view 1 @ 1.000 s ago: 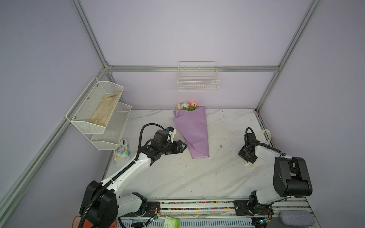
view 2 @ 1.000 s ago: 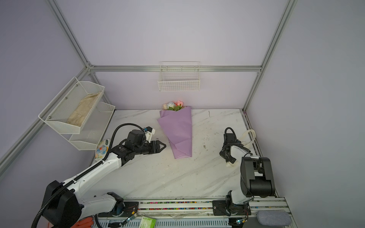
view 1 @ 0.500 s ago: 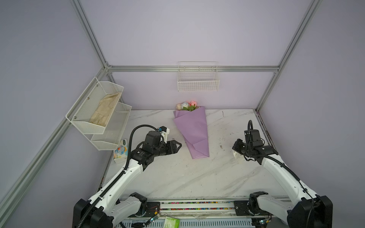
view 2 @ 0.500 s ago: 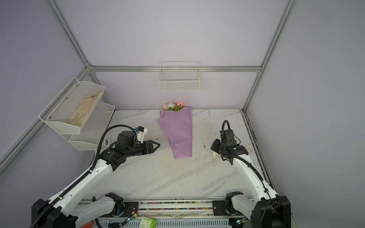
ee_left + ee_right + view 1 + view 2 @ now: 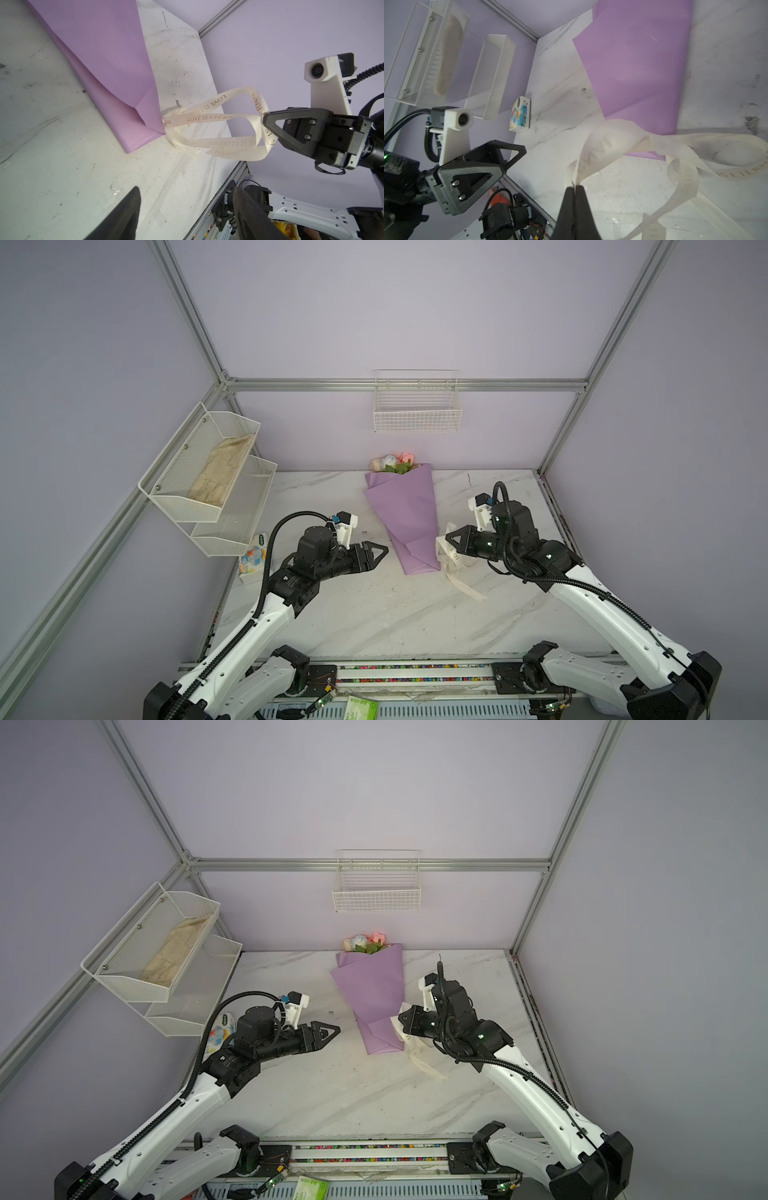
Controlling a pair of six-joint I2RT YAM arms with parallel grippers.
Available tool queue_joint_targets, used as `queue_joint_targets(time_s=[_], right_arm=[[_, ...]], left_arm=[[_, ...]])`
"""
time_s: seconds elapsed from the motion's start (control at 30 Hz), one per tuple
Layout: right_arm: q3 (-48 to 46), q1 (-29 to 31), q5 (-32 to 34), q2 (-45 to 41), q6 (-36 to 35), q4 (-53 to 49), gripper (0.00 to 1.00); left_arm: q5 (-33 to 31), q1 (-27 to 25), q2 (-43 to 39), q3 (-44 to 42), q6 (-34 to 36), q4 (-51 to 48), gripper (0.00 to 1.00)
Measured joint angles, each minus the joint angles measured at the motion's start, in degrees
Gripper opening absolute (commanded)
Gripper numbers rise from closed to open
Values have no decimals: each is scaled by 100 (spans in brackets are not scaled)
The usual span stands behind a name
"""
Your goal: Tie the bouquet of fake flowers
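- Lilac paper wraps the bouquet [image 5: 405,516]. It lies flat on the worktop [image 5: 374,614], in the middle and close to the back wall.
- We see its long side run from back to front.
- Pink, blue and cream flower heads poke out of the wide end and point at the back wall. The thin folded end points to the front, where the arms start.
- Our left fingers [image 5: 383,549] are to the left of the thin end, apart from the paper and pointing at it. They are spread wide with nothing between them.
- Our right fingers [image 5: 574,191] are just to the right of the thin end. They are pressed together on a cream ribbon [image 5: 207,118] with gold letters.
- From there the ribbon loops down to the corner of the thin end and bunches up against the paper. We cannot tell if it goes around the bouquet. One tail lies on the worktop, nearer the front.
- We see a white worktop like stone, with grey streaks and dark smudges.
- All the walls [image 5: 415,302] are pale lilac, with silver metal bars in the corners.
- On the back wall a white wire basket [image 5: 417,414] hangs above the flowers.
- On the left wall is a white mesh shelf [image 5: 232,526] with two trays, and a beige thing [image 5: 220,468] lies in the top tray.
- Under the shelf a small colourful box [image 5: 252,562] sits at the left edge of the worktop.
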Motion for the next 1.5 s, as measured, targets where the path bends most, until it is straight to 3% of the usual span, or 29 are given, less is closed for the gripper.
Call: queue_joint_targets(time_s=[0.23, 0.43, 0.83, 1.03, 1.1, 1.27, 1.5], right_arm=[[452, 450, -463, 398, -7, 332, 0], [584, 525, -828, 498, -87, 380, 0], [632, 632, -1224, 728, -372, 262, 0], [632, 634, -1307, 741, -444, 254, 0], [632, 638, -1320, 741, -455, 254, 0], [590, 647, -1322, 710, -459, 249, 0], [188, 658, -981, 461, -378, 245, 2]], left_arm=[[275, -487, 179, 13, 151, 315, 75], [70, -844, 269, 20, 656, 203, 74], [-442, -1117, 372, 236, 3818, 160, 70], [-439, -1316, 837, 568, 4686, 433, 49], [-446, -1351, 940, 590, 4843, 485, 29], [-693, -1377, 999, 590, 5066, 592, 0], [-1506, -1388, 365, 557, 4439, 592, 0]])
